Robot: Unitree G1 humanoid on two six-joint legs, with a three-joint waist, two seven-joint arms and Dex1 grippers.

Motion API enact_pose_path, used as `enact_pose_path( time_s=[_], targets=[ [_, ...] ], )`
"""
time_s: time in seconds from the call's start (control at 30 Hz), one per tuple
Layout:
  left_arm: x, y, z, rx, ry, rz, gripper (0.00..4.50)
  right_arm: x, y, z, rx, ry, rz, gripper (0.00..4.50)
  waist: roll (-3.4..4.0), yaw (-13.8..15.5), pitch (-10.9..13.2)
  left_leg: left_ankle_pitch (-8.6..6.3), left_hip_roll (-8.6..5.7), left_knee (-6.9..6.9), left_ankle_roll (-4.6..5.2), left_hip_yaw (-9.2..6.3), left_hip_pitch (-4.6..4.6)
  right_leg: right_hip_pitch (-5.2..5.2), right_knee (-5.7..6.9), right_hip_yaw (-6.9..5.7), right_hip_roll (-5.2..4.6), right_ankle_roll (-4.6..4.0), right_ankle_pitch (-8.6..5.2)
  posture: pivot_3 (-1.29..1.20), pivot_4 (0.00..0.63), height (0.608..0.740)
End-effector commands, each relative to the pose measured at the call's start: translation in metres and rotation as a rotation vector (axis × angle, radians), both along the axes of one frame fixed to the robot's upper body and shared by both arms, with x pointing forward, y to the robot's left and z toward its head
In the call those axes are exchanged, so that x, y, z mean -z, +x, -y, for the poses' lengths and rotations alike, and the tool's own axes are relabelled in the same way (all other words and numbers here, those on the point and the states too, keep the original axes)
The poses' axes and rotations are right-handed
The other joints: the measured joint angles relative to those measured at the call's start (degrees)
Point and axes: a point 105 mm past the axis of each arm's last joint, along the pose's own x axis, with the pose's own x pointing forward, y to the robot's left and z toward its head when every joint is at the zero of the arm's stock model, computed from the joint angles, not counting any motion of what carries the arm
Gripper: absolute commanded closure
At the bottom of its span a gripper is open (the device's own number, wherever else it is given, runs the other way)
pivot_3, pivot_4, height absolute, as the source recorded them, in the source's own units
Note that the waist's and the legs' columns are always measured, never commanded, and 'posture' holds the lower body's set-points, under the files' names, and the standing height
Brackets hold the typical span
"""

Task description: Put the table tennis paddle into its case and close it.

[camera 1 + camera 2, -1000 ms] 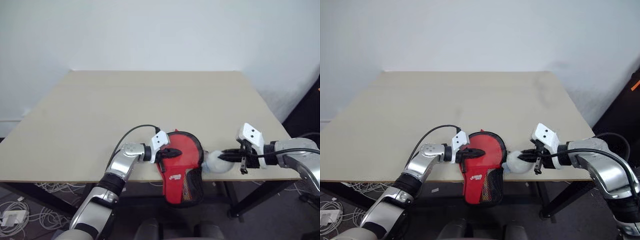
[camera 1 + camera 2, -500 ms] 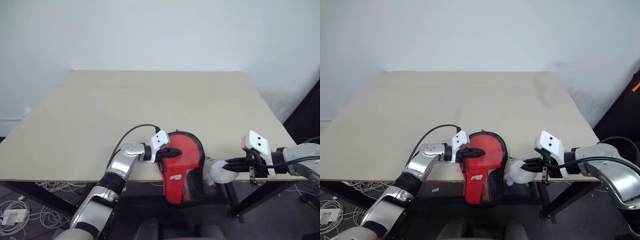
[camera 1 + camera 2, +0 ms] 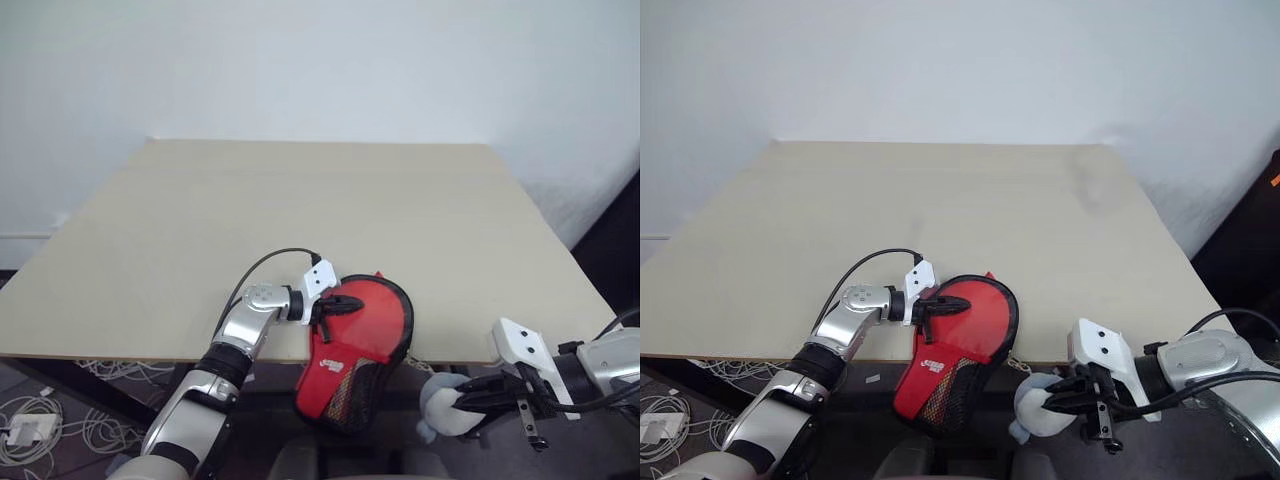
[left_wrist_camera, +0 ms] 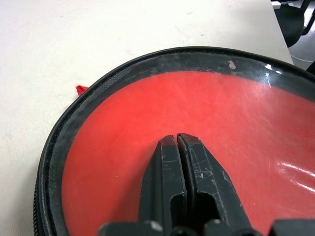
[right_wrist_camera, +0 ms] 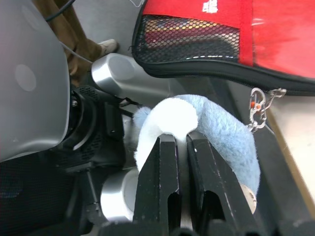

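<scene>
**Case hangs over the table edge, left gripper pinning it**

The red case (image 3: 352,345) lies half off the near edge of the table (image 3: 300,220), mesh end drooping. The left gripper (image 3: 345,303) presses down on it, fingers together. Off the table, the right gripper (image 3: 1055,397) pinches a pale blue plush lump (image 3: 1035,408).

Table (image 3: 300,220) beyond case (image 3: 355,340) bare; case overhangs near edge.

Beige table (image 3: 300,220) against white wall (image 3: 320,60), cables (image 3: 40,420) on floor
</scene>
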Motion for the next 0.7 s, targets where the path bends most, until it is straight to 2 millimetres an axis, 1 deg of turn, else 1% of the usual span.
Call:
enact_pose_path(
  time_s=[0.03, 0.13, 0.33, 0.5, 0.6, 0.7],
  targets=[
    [0.028, -0.009, -0.012, -0.012, 0.095, -0.086, 4.5, -0.003, 0.011, 0.002, 0.026, -0.016, 0.062, 4.47, 0.0, 0.0, 0.0, 0.0, 0.0, 0.0, 0.0, 0.0, 0.0, 0.0, 0.0, 0.0, 0.0, 0.0, 0.0, 0.0, 0.0, 0.74],
    [0.03, -0.01, -0.011, -0.002, 0.103, -0.088, 4.5, -0.002, 0.014, 0.002, 0.029, -0.016, 0.072, 4.47, -0.01, 0.0, 0.0, 0.0, 0.0, 0.0, 0.0, 0.0, 0.01, 0.0, 0.0, 0.0, 0.0, 0.0, 0.0, 0.0, 0.0, 0.74],
    [0.031, -0.012, -0.009, 0.037, 0.122, -0.082, 4.5, 0.001, 0.011, -0.002, 0.01, -0.009, 0.066, 4.47, 0.0, 0.0, 0.0, 0.0, 0.0, 0.01, 0.01, 0.0, 0.01, 0.01, 0.01, 0.0, 0.0, 0.0, 0.0, 0.0, 0.0, 0.74],
    [0.031, -0.013, -0.003, 0.1, 0.138, -0.067, 4.5, 0.005, 0.018, -0.005, 0.022, -0.005, 0.081, 4.47, 0.0, 0.0, 0.0, 0.0, 0.0, 0.01, 0.0, 0.01, 0.02, 0.01, 0.01, 0.0, 0.01, 0.0, 0.0, 0.0, 0.0, 0.74],
    [0.028, -0.01, 0.0, 0.091, 0.087, -0.077, 4.5, 0.006, 0.022, -0.007, 0.043, 0.017, 0.083, 4.47, -0.02, 0.0, 0.0, 0.0, 0.0, 0.02, 0.01, 0.0, 0.02, 0.03, 0.0, 0.0, 0.01, 0.0, 0.0, 0.0, 0.0, 0.74],
    [0.033, -0.011, 0.003, 0.088, 0.061, -0.097, 4.5, 0.009, 0.028, -0.007, 0.069, 0.024, 0.088, 4.47, -0.05, 0.2, -0.1, -0.01, -0.01, 0.06, 0.04, -0.01, 0.02, 0.08, -0.01, -0.02, 0.0, 0.0, 0.0, 0.0, 0.0, 0.74]
  ],
)
